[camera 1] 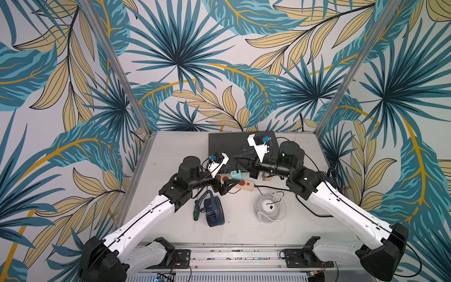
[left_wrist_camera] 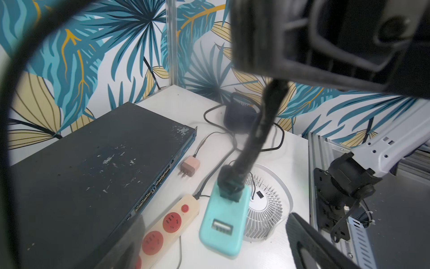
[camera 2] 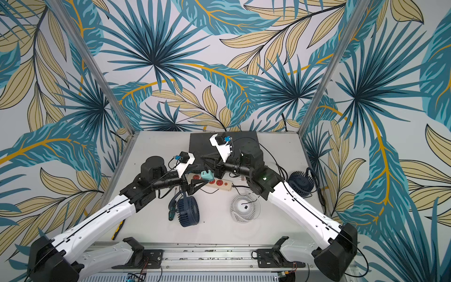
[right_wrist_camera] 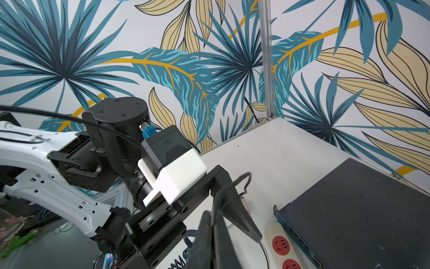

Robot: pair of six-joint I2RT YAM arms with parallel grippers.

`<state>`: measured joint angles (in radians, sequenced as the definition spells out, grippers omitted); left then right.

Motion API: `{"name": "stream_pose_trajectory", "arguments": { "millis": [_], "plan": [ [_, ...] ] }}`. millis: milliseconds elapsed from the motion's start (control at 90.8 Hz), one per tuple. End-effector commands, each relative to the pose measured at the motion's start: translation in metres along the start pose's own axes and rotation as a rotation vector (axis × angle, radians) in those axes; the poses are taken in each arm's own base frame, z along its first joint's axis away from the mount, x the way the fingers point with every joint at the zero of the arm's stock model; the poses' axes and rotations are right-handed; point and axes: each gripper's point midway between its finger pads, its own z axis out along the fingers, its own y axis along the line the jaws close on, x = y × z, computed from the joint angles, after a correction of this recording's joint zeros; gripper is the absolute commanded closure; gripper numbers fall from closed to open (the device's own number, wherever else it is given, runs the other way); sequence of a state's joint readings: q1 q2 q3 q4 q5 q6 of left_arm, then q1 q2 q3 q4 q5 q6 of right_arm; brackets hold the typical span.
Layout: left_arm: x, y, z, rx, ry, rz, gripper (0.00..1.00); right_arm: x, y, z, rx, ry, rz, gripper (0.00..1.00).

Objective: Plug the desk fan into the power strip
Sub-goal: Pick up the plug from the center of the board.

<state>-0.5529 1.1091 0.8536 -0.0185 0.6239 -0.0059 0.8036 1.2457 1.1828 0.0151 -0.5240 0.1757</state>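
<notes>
The cream power strip point(camera 1: 244, 183) with red sockets lies in front of the switch box, also in the left wrist view point(left_wrist_camera: 183, 217). My right gripper point(left_wrist_camera: 229, 187) is shut on a thin black cord, with a teal plug adapter point(left_wrist_camera: 221, 223) hanging from it above the strip. The cord runs up between its fingers point(right_wrist_camera: 210, 233). My left gripper point(camera 1: 225, 188) stands open above the strip, facing the adapter without touching it. The white round desk fan point(camera 1: 269, 207) lies flat to the right with a thin black cord.
A flat dark grey switch box point(camera 1: 234, 146) fills the back middle. A dark blue fan point(camera 1: 213, 211) and a green-handled screwdriver point(camera 1: 196, 214) lie front left. Another dark blue fan point(camera 2: 300, 183) stands far right. A pink adapter point(left_wrist_camera: 190, 166) lies beside the box, with loose black cords point(camera 1: 314, 212) around.
</notes>
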Motion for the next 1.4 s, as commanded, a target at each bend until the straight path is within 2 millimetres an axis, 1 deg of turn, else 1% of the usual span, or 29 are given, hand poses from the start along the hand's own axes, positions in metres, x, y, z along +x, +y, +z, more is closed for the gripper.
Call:
{"name": "stream_pose_trajectory", "arguments": {
  "millis": [0,165,320,419,430,441,463,584,650,727,804,881,936,1014,1080,1102,1135,1201,1245,1300,1344,1388],
  "plan": [
    [0.001,-0.018,-0.001,0.101,-0.009,0.019,0.08,-0.011,0.014,-0.004,-0.073,-0.026,-0.002,0.98],
    [-0.002,-0.027,-0.001,0.155,-0.029,0.006,0.22,-0.016,0.019,-0.006,-0.098,-0.044,0.008,0.98],
    [0.002,-0.023,0.002,0.147,-0.025,-0.006,0.31,-0.023,0.03,-0.011,-0.138,-0.073,0.014,0.98],
    [0.001,-0.023,0.003,0.152,-0.037,-0.014,0.37,-0.026,0.031,-0.013,-0.14,-0.084,0.015,0.98],
    [0.0,-0.023,0.003,0.153,-0.04,-0.014,0.37,-0.026,0.03,-0.013,-0.138,-0.084,0.015,0.98],
    [0.0,-0.023,0.003,0.152,-0.042,-0.015,0.38,-0.027,0.025,-0.015,-0.122,-0.089,0.016,0.98],
    [0.001,-0.023,0.003,0.154,-0.044,-0.019,0.39,-0.028,0.02,-0.017,-0.106,-0.093,0.017,0.98],
    [0.002,-0.023,0.003,0.151,-0.05,-0.029,0.47,-0.029,0.016,-0.02,-0.091,-0.103,0.023,0.98],
    [0.003,-0.022,0.003,0.151,-0.052,-0.038,0.55,-0.029,0.015,-0.02,-0.09,-0.11,0.028,0.98],
    [0.003,-0.022,0.003,0.146,-0.057,-0.049,0.67,-0.028,0.012,-0.021,-0.079,-0.115,0.035,0.98],
    [0.003,-0.02,0.002,0.131,-0.063,-0.052,0.72,-0.026,0.008,-0.023,-0.065,-0.115,0.045,0.98],
    [0.003,-0.019,0.0,0.111,-0.068,-0.048,0.8,-0.024,0.005,-0.024,-0.058,-0.117,0.056,0.98],
    [0.003,-0.018,0.0,0.105,-0.071,-0.048,0.82,-0.023,0.005,-0.024,-0.059,-0.12,0.067,0.98],
    [0.003,-0.017,0.0,0.104,-0.074,-0.053,0.88,-0.02,0.003,-0.025,-0.057,-0.117,0.074,0.97],
    [0.003,-0.016,-0.001,0.096,-0.074,-0.058,0.9,-0.018,0.0,-0.026,-0.04,-0.117,0.075,0.96],
    [0.003,-0.015,-0.001,0.088,-0.071,-0.06,0.9,-0.017,-0.002,-0.026,-0.028,-0.116,0.074,0.93],
    [0.004,-0.012,-0.002,0.064,-0.067,-0.061,0.9,-0.014,-0.008,-0.027,0.005,-0.113,0.075,0.86],
    [0.009,-0.002,-0.004,-0.008,-0.04,-0.056,0.9,-0.004,-0.026,-0.026,0.101,-0.084,0.083,0.76],
    [0.015,0.005,-0.005,-0.058,-0.013,-0.048,0.91,0.006,-0.04,-0.026,0.171,-0.057,0.091,0.62],
    [0.023,0.012,-0.006,-0.116,0.031,-0.036,0.92,0.021,-0.055,-0.026,0.243,-0.011,0.105,0.49],
    [0.031,0.017,-0.006,-0.155,0.081,-0.029,0.93,0.032,-0.062,-0.024,0.273,0.027,0.117,0.35],
    [0.038,0.021,-0.006,-0.19,0.133,-0.022,0.93,0.043,-0.066,-0.021,0.286,0.065,0.135,0.26]
  ]
}}
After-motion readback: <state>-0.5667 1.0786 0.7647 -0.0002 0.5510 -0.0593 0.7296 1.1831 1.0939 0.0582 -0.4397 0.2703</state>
